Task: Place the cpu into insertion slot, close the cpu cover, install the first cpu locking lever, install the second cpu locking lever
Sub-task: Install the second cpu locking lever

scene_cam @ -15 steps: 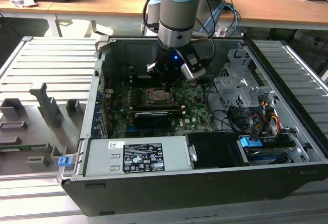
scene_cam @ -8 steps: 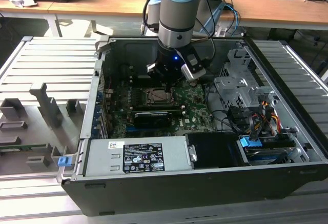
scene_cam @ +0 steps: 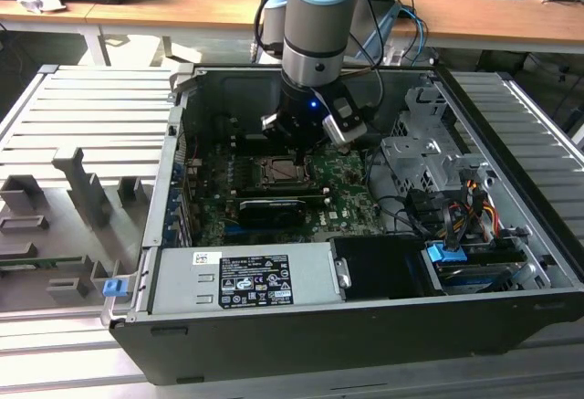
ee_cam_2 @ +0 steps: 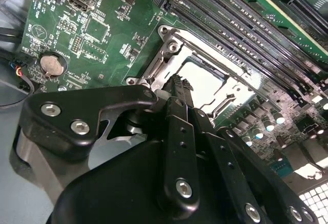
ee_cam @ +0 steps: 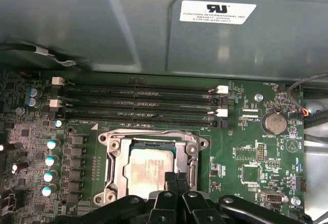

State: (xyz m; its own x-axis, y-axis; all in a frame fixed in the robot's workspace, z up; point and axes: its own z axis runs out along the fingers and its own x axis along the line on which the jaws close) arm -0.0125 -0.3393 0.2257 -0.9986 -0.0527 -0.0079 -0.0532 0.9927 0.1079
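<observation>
The cpu [ee_cam: 146, 170], a dull silvery square, lies flat in the socket on the green motherboard, with the cpu cover [ee_cam: 117, 157] lying down around it as a silvery frame. My gripper [ee_cam: 177, 179] is shut, its two black fingers pressed together, and its tips sit at the socket's edge beside the chip. The second wrist view shows the fingertips [ee_cam_2: 179, 86] right over the cover's rim [ee_cam_2: 169, 49], with the cpu [ee_cam_2: 202, 80] just beyond. In the exterior view the gripper [scene_cam: 301, 152] hangs low over the socket [scene_cam: 281, 173] inside the open computer case. I cannot make out the locking levers.
Black memory slots [ee_cam: 138, 103] run along one side of the socket, and a coin battery [ee_cam: 272, 123] sits off to another. A long black card [scene_cam: 269, 209] lies nearer the power supply [scene_cam: 242, 278]. A metal drive cage [scene_cam: 424, 157] and cables fill the exterior view's right.
</observation>
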